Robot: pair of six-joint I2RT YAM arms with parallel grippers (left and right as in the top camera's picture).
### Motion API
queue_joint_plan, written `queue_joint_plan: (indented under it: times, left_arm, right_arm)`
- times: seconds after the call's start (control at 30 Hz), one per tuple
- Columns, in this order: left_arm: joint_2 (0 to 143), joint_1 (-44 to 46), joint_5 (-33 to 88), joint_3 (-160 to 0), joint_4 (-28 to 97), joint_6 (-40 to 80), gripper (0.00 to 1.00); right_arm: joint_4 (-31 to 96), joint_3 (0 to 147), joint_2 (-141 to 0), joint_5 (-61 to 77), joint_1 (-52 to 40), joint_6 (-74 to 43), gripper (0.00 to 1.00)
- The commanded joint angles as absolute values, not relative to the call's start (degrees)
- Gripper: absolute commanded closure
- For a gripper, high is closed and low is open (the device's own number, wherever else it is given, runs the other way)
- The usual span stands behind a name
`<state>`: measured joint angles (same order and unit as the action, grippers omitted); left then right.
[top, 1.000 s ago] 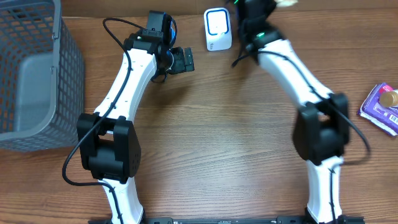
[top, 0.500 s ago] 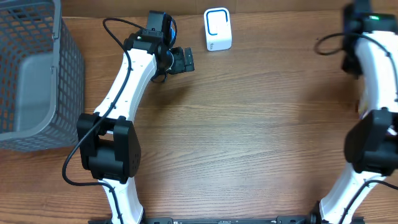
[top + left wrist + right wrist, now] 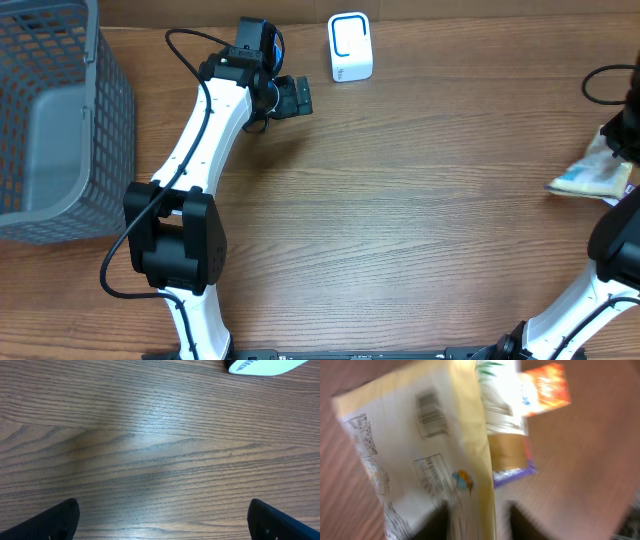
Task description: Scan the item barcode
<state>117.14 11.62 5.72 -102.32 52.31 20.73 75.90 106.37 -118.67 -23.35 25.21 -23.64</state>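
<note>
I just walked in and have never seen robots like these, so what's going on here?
Two robot arms work at a wooden table, set up to scan an item's barcode. The right gripper is at the far right edge, over a cream packet printed with barcodes. The view is blurred, but the gripper is opening to let go of the packet. The left gripper hangs open and empty over bare wood, near the white scanner at the back. A grey basket stands at the left.

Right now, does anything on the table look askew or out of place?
Only the pale packet at the far right edge of the table: it's tilted, overlapping a purple pack in the blurred right wrist view. Nothing looks spilled or damaged.
</note>
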Motion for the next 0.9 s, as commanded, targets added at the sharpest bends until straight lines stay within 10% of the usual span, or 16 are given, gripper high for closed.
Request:
queue_joint_plan:
  times: [0.0,0.87]
  left_arm:
    - [117.1,11.6,5.4,-103.1,52.2,19.5,0.0]
    - [117.0,11.4,3.9,-103.2,33.3,13.3,0.0]
  right_arm:
    - [74.4,106.3,-116.7,-13.1,25.4,-18.3,0.0]
    - [36.7,111.0,-78.5,0.6,18.7,-13.6,0.0]
